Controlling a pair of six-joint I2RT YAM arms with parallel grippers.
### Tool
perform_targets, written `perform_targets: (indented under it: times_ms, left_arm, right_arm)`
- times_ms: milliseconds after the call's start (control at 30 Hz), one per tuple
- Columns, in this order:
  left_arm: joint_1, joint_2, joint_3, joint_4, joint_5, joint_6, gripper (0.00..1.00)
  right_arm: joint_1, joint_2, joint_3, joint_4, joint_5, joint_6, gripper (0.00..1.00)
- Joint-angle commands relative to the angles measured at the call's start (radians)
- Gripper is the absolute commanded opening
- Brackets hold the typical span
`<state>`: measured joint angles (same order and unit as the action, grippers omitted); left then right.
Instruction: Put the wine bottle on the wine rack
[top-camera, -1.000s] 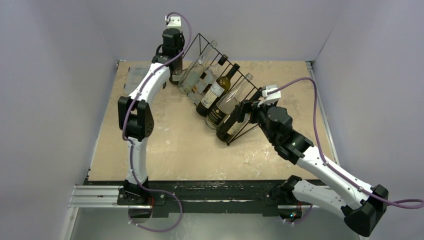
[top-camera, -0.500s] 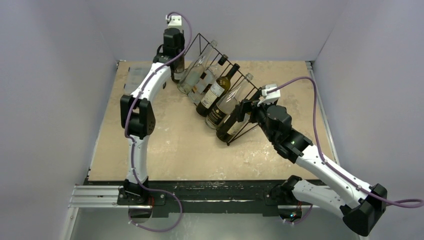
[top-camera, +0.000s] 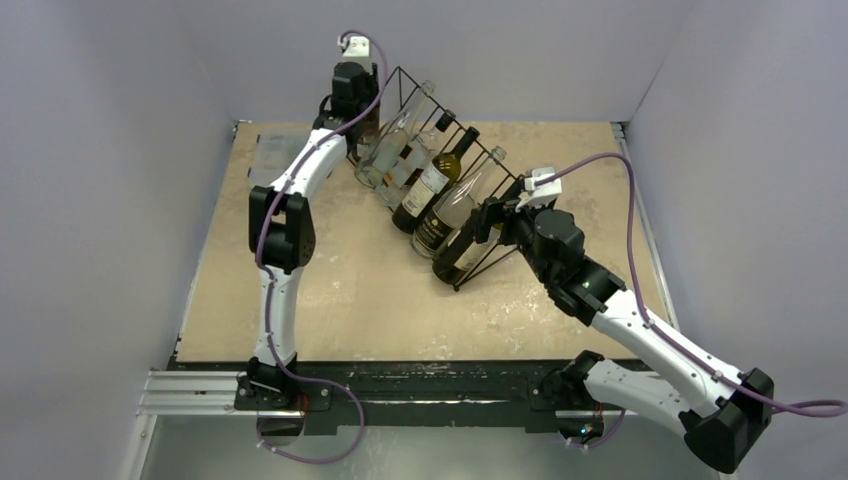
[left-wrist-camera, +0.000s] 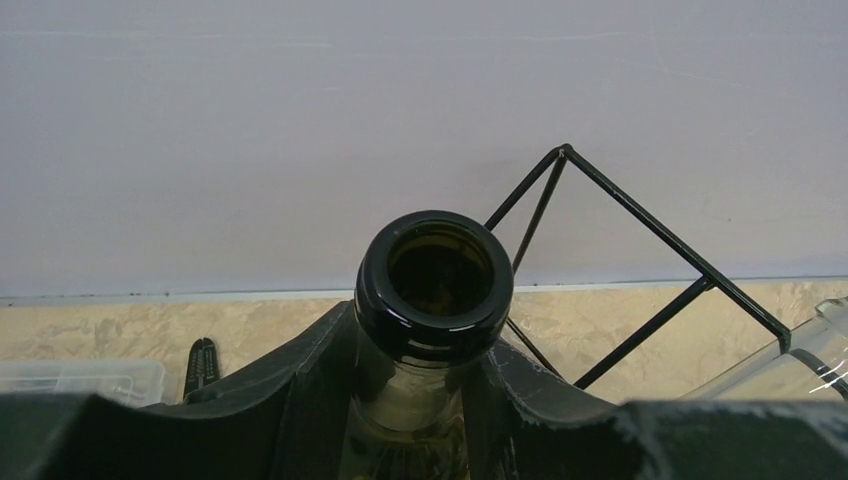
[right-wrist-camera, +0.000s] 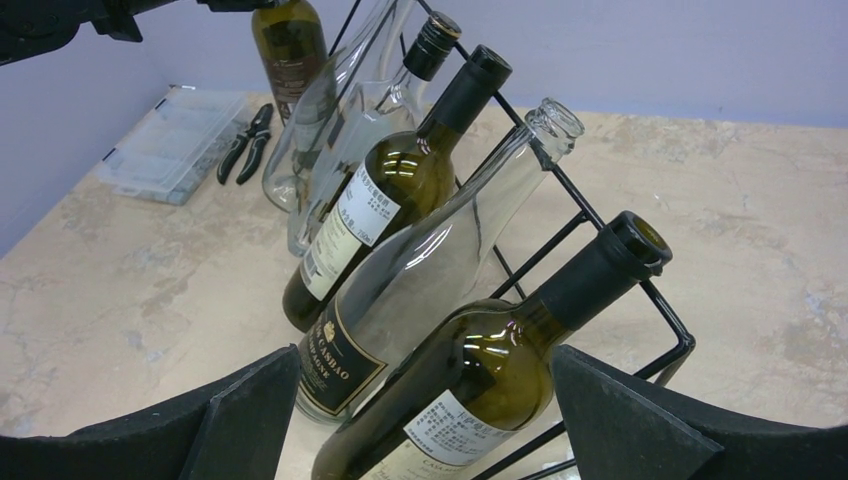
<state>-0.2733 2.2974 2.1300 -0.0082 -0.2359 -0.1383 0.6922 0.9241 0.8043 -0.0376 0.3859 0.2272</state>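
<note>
The top external view looks down from above and behind the arm bases (top-camera: 268, 385), taking in the whole tabletop (top-camera: 330, 300). The left wrist camera sits tight behind the left gripper (left-wrist-camera: 425, 400) and its wine bottle (left-wrist-camera: 435, 265), facing the back wall (left-wrist-camera: 300, 120). The right wrist camera looks closely past the right gripper (right-wrist-camera: 430, 425). All three share the wine rack (left-wrist-camera: 640, 213).

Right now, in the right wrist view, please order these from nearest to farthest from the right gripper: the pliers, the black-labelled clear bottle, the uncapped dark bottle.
1. Uncapped dark bottle, between the fingers of the right gripper, low centre.
2. Black-labelled clear bottle, beside it, to the left.
3. Pliers, lying far off, upper left.
</note>
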Motion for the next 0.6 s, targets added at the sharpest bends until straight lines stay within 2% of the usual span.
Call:
perform_targets:
  times_ms: [0, 167, 367, 567]
  left_arm:
    - [-0.003, 0.022, 0.033, 0.043, 0.046, -0.030, 0.40]
    - [-0.003, 0.040, 0.036, 0.051, 0.060, -0.044, 0.44]
    - [-0.003, 0.059, 0.048, 0.082, 0.099, -0.071, 0.65]
    - [-0.003, 0.075, 0.059, 0.107, 0.138, -0.098, 0.74]
  right_arm:
    - [-0.006, 0.007, 0.034, 0.030, -0.021, 0.012, 0.99]
    - [-0.009, 0.015, 0.032, 0.033, -0.031, 0.016, 0.99]
    - [-0.012, 0.020, 0.030, 0.032, -0.037, 0.017, 0.99]
    - [-0.015, 0.028, 0.032, 0.033, -0.046, 0.020, 0.99]
